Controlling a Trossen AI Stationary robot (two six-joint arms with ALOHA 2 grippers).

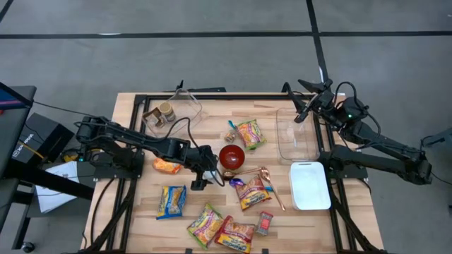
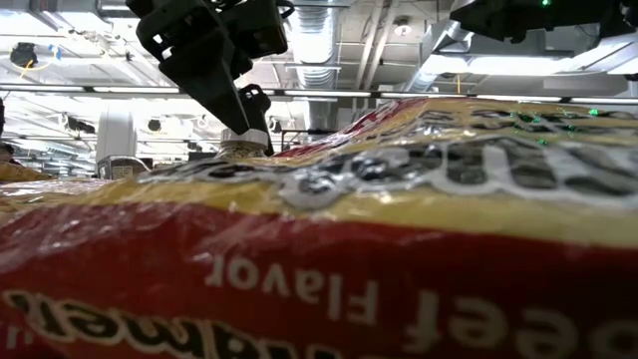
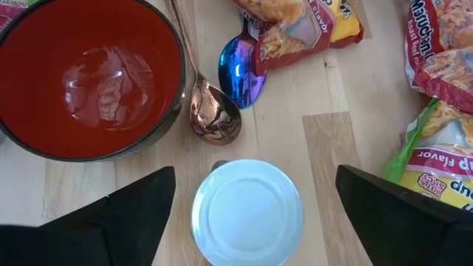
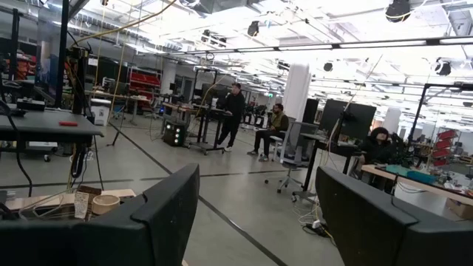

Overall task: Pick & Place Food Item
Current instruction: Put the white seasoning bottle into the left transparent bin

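Observation:
A round can with a pale lid point(image 3: 247, 214) stands upright on the wooden table point(image 1: 282, 226), just in front of the red bowl point(image 3: 89, 74). My left gripper point(image 3: 256, 170) hovers over it, open and slanting down, with a finger well off each side and touching nothing. In the high view that gripper point(image 1: 200, 176) sits left of the bowl point(image 1: 232, 156) and hides the can. Noodle packets point(image 1: 251, 132), point(image 1: 171, 201), point(image 1: 253, 192) lie flat around them. My right gripper point(image 1: 304, 106) is open and raised at the far right, pointing out into the room.
A copper spoon point(image 3: 214, 118) and an iridescent spoon point(image 3: 240, 70) lie beside the bowl. A clear tub point(image 1: 296, 134) and a white lid point(image 1: 309, 185) sit at the right. Another clear tub point(image 1: 173, 109) is far left. A packet point(image 2: 399, 249) fills the low view.

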